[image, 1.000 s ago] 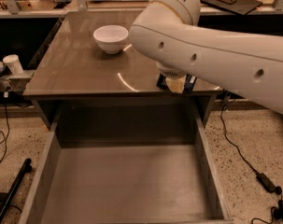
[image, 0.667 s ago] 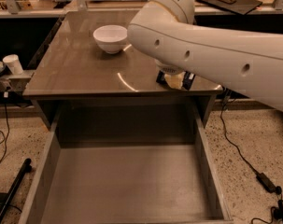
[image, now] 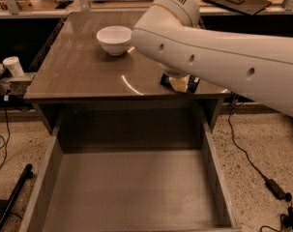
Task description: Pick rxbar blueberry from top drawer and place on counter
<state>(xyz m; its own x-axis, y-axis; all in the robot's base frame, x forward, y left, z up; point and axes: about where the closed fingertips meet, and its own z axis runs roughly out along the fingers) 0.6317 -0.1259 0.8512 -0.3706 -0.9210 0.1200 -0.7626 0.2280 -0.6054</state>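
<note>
The rxbar blueberry shows as a dark flat wrapper lying on the counter near its front right edge. My gripper is down at the bar, its pale tip resting on or just over the bar's middle. My large white arm hides most of the gripper. The top drawer is pulled fully open below the counter, and its grey bottom is bare.
A white bowl stands on the counter at the back, left of my arm. A small white cup sits on a ledge at the left. Cables lie on the speckled floor to the right of the drawer.
My arm has shifted very slightly to the left. The gripper stays at the bar on the counter's front right edge, and the bar has moved slightly left with it.
</note>
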